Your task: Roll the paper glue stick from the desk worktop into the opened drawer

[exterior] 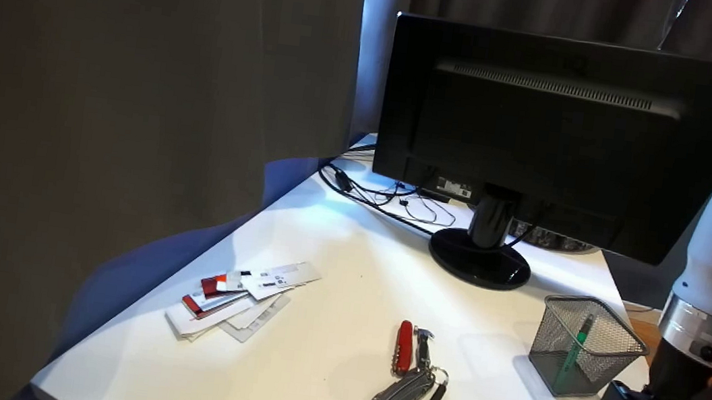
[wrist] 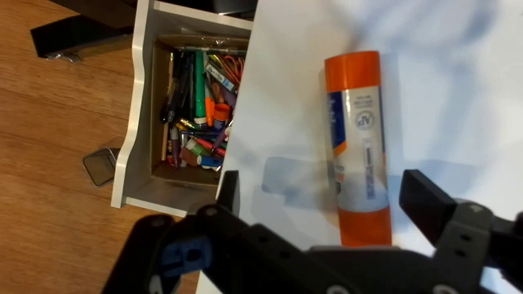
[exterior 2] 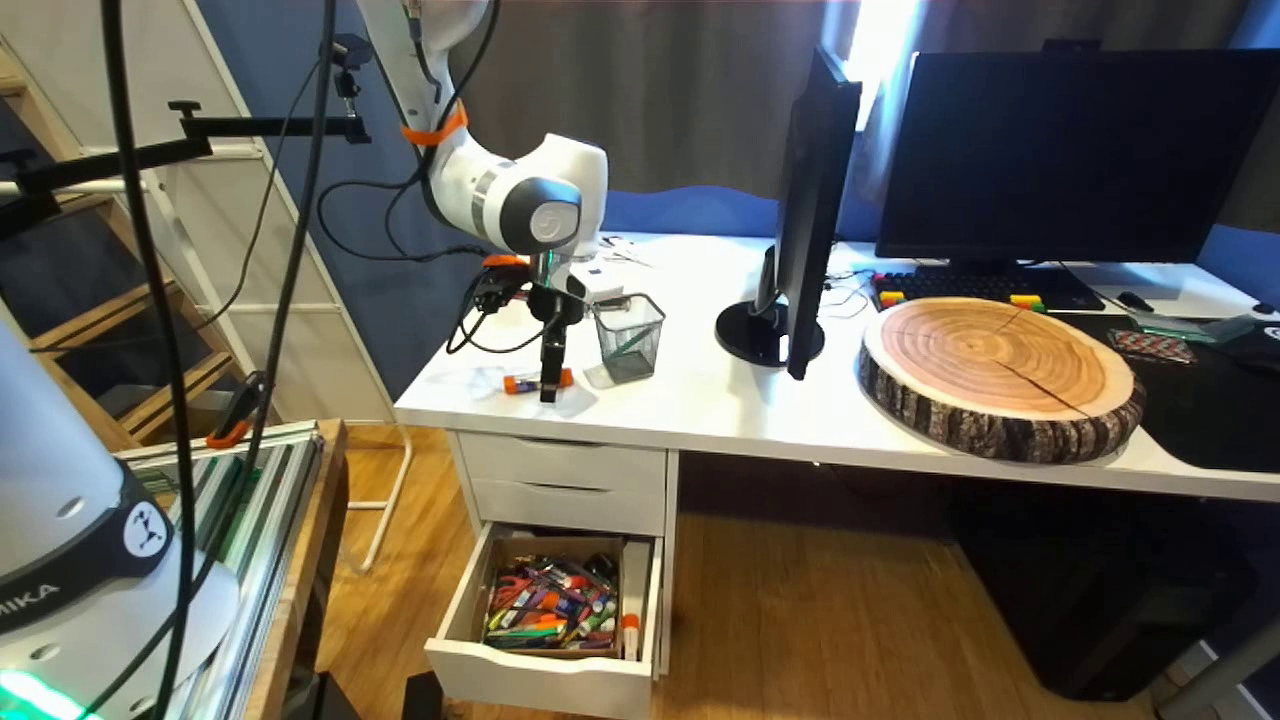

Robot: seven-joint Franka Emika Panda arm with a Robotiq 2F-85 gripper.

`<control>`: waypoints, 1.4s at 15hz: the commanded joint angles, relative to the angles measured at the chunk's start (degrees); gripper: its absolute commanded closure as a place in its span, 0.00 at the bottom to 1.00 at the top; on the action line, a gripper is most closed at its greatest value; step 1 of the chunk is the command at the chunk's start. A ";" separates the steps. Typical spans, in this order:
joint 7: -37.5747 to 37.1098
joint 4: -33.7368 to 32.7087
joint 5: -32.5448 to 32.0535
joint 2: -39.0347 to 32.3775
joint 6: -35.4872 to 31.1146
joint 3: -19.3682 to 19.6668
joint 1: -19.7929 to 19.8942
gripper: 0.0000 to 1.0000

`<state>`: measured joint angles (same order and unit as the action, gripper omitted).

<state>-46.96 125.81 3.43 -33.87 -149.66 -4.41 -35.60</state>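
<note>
The paper glue stick [wrist: 361, 147], white with orange ends, lies on the white desk worktop [wrist: 282, 110]. In an exterior view the glue stick [exterior 2: 522, 384] is near the worktop's front edge, partly covered by a finger. My gripper [wrist: 321, 183] is open, with its fingers apart on either side of the glue stick's near part, not touching it. The right finger is closer to it than the left. The opened drawer [wrist: 138, 81], below the worktop edge, holds a box of pens. The drawer [exterior 2: 545, 680] also shows in an exterior view.
A mesh cup [exterior 2: 632, 340] with a green pen stands beside the gripper. A black monitor [exterior: 486, 243] stands farther along. A multi-tool [exterior: 401, 394], a red knife [exterior: 403, 348] and cards [exterior: 248, 302] lie on the worktop. A wood slab [exterior 2: 1000, 360] sits beyond the monitor.
</note>
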 commanded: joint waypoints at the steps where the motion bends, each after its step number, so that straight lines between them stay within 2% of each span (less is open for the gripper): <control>1: -3.20 0.93 -0.43 0.44 1.27 0.45 0.09 0.00; 15: -11.33 9.62 -2.83 6.68 1.75 3.97 0.81 0.00; 21: -13.08 12.08 -3.02 10.83 1.62 3.05 2.46 0.00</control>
<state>-57.52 135.39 1.99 -26.56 -148.42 -0.30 -34.42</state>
